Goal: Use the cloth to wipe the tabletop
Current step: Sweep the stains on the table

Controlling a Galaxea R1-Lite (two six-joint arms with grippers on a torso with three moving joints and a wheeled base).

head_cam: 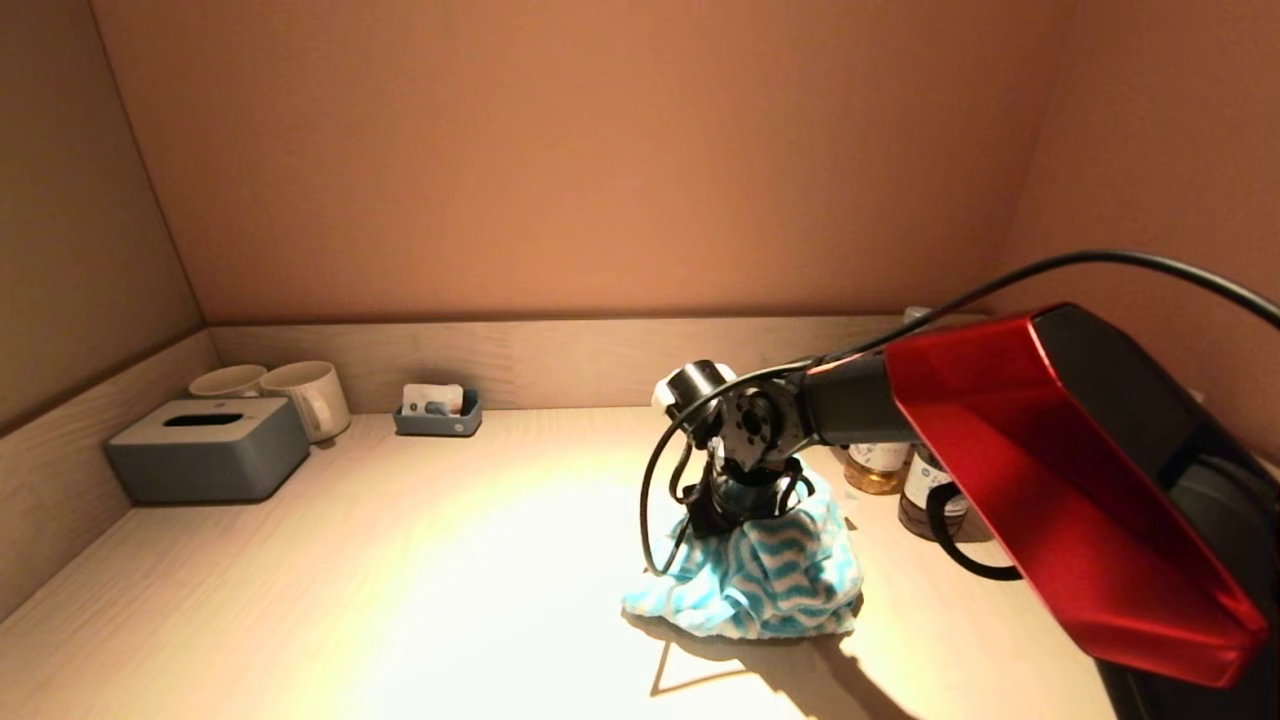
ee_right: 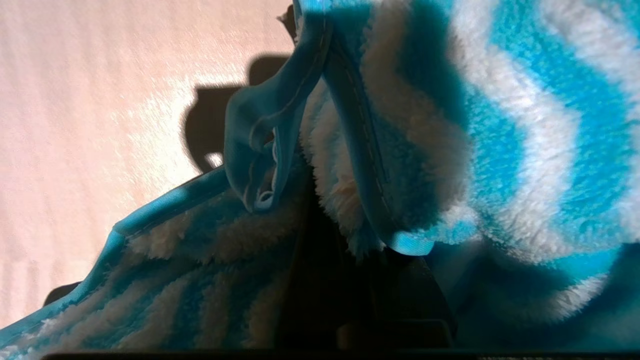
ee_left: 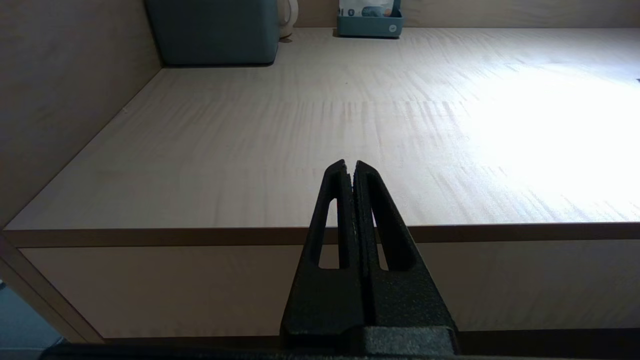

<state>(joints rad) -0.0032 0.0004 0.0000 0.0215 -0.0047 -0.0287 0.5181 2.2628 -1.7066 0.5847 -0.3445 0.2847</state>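
Note:
A blue-and-white wavy-striped cloth (head_cam: 760,570) lies bunched on the wooden tabletop (head_cam: 450,580), right of centre. My right gripper (head_cam: 735,515) points down into the top of the bunch and is shut on the cloth; its fingertips are buried in the folds. In the right wrist view the cloth (ee_right: 450,125) fills most of the picture and wraps the dark fingers. My left gripper (ee_left: 350,167) is shut and empty, parked before the table's front edge (ee_left: 150,234), out of the head view.
A grey tissue box (head_cam: 210,450) and two white mugs (head_cam: 305,395) stand at the back left. A small grey tray with sachets (head_cam: 437,412) sits by the back wall. Jars (head_cam: 880,465) stand just right of the cloth. Walls close in left, back and right.

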